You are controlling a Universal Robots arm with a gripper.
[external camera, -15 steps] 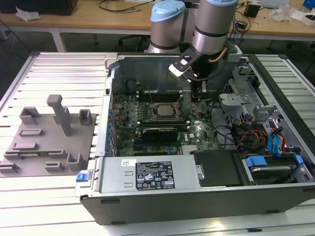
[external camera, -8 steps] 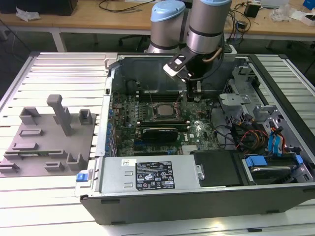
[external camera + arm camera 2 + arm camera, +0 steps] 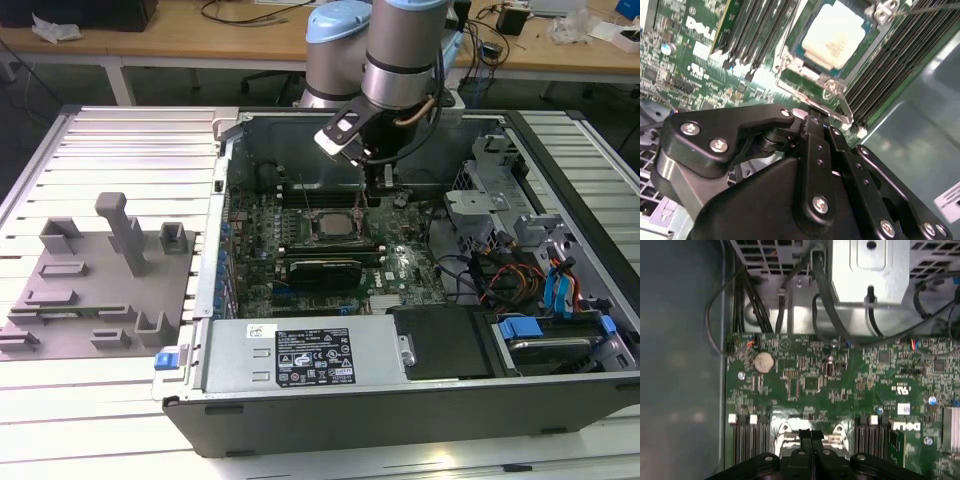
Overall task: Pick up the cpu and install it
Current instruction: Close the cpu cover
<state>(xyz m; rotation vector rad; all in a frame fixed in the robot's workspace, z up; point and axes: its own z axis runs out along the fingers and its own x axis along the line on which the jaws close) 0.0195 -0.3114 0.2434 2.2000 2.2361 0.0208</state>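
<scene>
The cpu (image 3: 832, 37), a small silvery-white square chip, lies flat inside the metal-framed socket (image 3: 805, 75) on the green motherboard. My gripper (image 3: 812, 122) hovers just beside the socket's edge, close to its wire lever (image 3: 840, 102), with the black fingers pressed together and nothing between them. In the first wrist view the fingertips (image 3: 805, 434) meet right over the socket frame (image 3: 812, 432). In the exterior view the gripper (image 3: 383, 188) reaches down into the open computer case, just to the right of the socket (image 3: 330, 222).
Memory slots (image 3: 755, 30) flank the socket on both sides. A grey plastic tray (image 3: 95, 275) with upright blocks lies at the exterior view's left of the case. The power supply (image 3: 300, 355), drive cage (image 3: 490, 200) and loose cables (image 3: 825, 295) crowd the case.
</scene>
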